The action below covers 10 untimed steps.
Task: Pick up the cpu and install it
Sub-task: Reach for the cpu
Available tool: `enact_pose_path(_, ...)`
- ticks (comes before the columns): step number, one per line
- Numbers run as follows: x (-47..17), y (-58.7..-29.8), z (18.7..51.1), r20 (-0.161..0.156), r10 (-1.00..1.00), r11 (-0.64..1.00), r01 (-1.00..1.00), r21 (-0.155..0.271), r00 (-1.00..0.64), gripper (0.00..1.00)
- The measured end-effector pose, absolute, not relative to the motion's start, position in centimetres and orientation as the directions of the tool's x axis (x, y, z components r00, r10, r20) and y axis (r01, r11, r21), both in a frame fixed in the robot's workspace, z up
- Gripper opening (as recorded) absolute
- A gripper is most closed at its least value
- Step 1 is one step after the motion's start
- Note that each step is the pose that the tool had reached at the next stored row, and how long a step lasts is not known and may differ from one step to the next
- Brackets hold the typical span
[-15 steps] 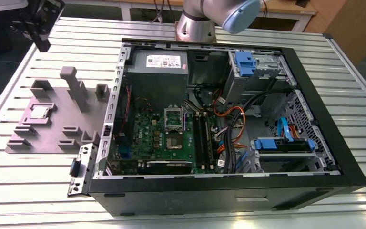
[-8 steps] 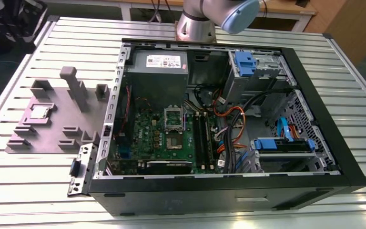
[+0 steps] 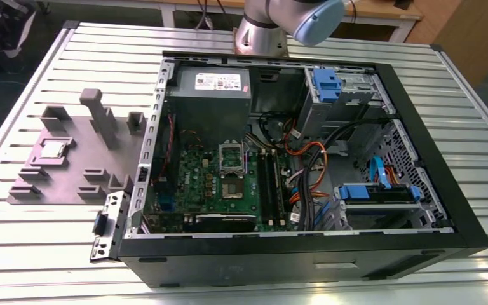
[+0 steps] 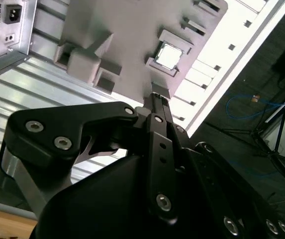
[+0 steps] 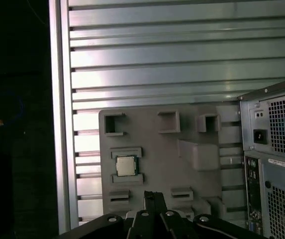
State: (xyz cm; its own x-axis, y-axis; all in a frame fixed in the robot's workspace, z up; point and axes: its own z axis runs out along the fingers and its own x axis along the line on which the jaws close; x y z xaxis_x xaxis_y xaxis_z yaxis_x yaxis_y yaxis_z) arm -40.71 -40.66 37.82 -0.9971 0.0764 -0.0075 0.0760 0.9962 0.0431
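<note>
Only at the pick-up step, I reckon: my black gripper [image 5: 153,195] hangs empty, fingers pressed together, above the small flat silvery square cpu [image 5: 126,165] sitting in its pocket on the grey blocky plastic fixture [image 3: 74,173] beside the open black computer case [image 3: 312,264], so grabbing it calls for spreading wide and squaring up first.

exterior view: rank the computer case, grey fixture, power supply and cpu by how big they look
Largest to smallest:
1. computer case
2. grey fixture
3. power supply, not far behind the fixture
4. cpu, clearly smallest
</note>
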Motion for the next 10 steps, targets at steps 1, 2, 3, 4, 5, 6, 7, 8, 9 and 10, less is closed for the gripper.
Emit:
enact_pose_path(1,-41.1,-40.7,37.8,-0.007,0.076,0.996,0.076,0.043,-0.997,0.11)
enact_pose_path(2,-41.5,-40.7,37.8,-0.007,0.077,0.996,0.076,0.043,-0.997,0.11)
enact_pose_path(3,-41.8,-40.7,37.7,-0.007,0.077,0.996,0.076,0.043,-0.997,0.11)
enact_pose_path(4,-42.1,-40.7,37.7,-0.007,0.077,0.996,0.076,0.043,-0.997,0.11)
enact_pose_path(5,-42.3,-40.7,37.7,-0.007,0.077,0.996,0.076,0.043,-0.997,0.11)
enact_pose_path(6,-42.5,-40.7,37.7,-0.007,0.077,0.996,0.076,0.043,-0.997,0.11)
enact_pose_path(7,-42.8,-40.7,37.7,-0.007,0.077,0.996,0.076,0.043,-0.997,0.11)
enact_pose_path(8,-43.1,-40.7,37.7,-0.007,0.077,0.996,0.076,0.043,-0.997,0.11)
enact_pose_path(9,-43.3,-40.7,37.7,-0.007,0.076,0.996,0.076,0.043,-0.997,0.11)
enact_pose_path(10,-43.5,-40.7,37.7,-0.007,0.077,0.996,0.076,0.043,-0.997,0.11)
